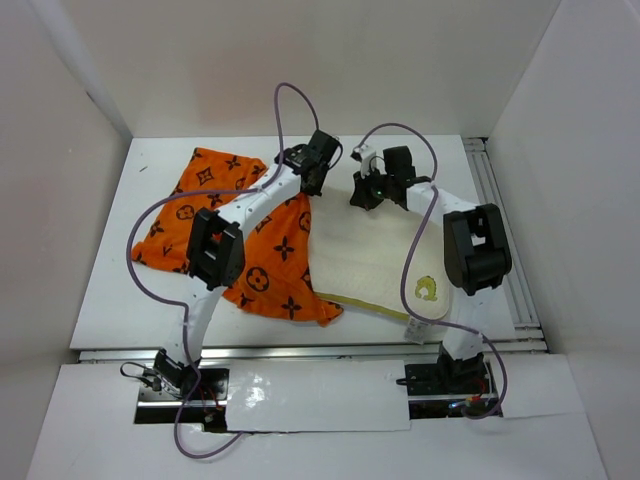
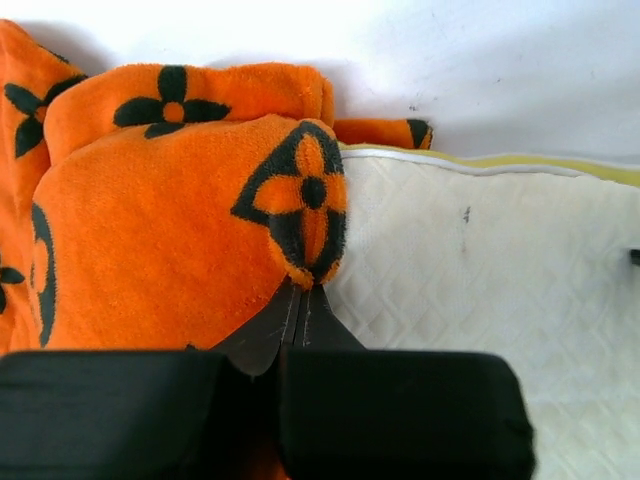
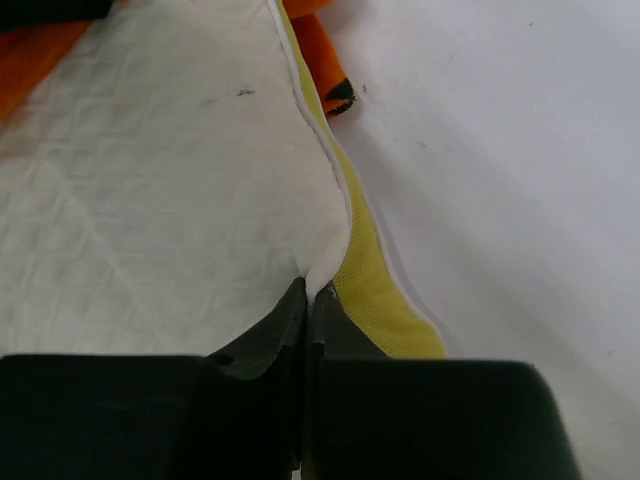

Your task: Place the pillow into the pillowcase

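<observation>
On the table's (image 1: 110,300) left side, toward 9 o'clock in the top view, a strip of bare white surface runs between the enclosure wall (image 1: 50,200) and the pillowcase (image 1: 215,172). The orange cloth lies crumpled from about 10 o'clock down to 7 o'clock, with its near edge close to the table's front lip. Its right edge meets the left edge of the pillow (image 1: 365,255), and the overlap hides whether any of the pillow is inside.

The left gripper (image 2: 303,298) sits near 12 o'clock, at the pillowcase's far right corner. Its jaws are pressed together on a raised fold of orange fabric just beside the pillow's quilted face.

The pillow lies flat from the centre toward 4 o'clock, with its yellow-green piping along the near and far edges. A small orange tip (image 3: 338,95) shows past its far edge.

The right gripper (image 3: 310,292), just right of the left one, pinches the pillow's far edge where the white top meets the yellow side band.

Bare table stretches beyond both grippers toward 12 o'clock and to the right toward 3 o'clock, up to the metal rail (image 1: 500,230) at the table's right edge.
</observation>
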You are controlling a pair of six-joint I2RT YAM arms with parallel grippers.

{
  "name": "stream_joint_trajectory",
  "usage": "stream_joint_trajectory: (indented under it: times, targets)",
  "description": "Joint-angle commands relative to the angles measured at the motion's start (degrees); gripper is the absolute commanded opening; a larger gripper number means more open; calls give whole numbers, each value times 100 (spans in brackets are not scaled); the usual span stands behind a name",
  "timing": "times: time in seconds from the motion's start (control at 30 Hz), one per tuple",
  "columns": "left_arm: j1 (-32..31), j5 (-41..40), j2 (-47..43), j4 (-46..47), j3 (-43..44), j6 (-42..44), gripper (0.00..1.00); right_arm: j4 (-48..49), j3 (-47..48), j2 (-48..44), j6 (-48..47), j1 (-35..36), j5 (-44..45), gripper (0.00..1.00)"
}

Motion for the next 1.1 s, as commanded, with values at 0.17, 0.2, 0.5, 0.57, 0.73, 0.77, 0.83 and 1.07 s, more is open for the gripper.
stream_joint_trajectory:
  times: [0.17, 0.2, 0.5, 0.57, 0.73, 0.77, 0.83, 1.07]
  targets:
    - [21, 1045, -1149, 1046, -321, -145, 0, 1242, -525, -874, 900, 335, 359, 0]
    - [21, 1318, -1237, 1046, -320, -74, 0, 1312, -613, -1302, 997, 414, 630, 0]
    - [-488, 2497, -2143, 1362, -610, 128, 0, 2271, -1878, -3362, 1893, 600, 809, 0]
    - [-620, 2682, -2196, 1362, -549, 67, 0, 2804, -2107, -3590, 2332, 600, 546, 0]
    - [-822, 3798, -2258, 1414, -417, -205, 0, 3605, -2644, -3591, 2931, 906, 553, 0]
    - [-875, 3904, -2258, 1415, -321, -205, 0, 3755, -2714, -3591, 3063, 907, 693, 0]
    - [-1086, 3992, -2196, 1415, -128, -205, 0, 4360, -3046, -3539, 3449, 1021, 852, 0]
    - [-1253, 4747, -2239, 1441, -170, -355, 0, 6095, -4042, -3486, 4593, 1144, 1714, 0]
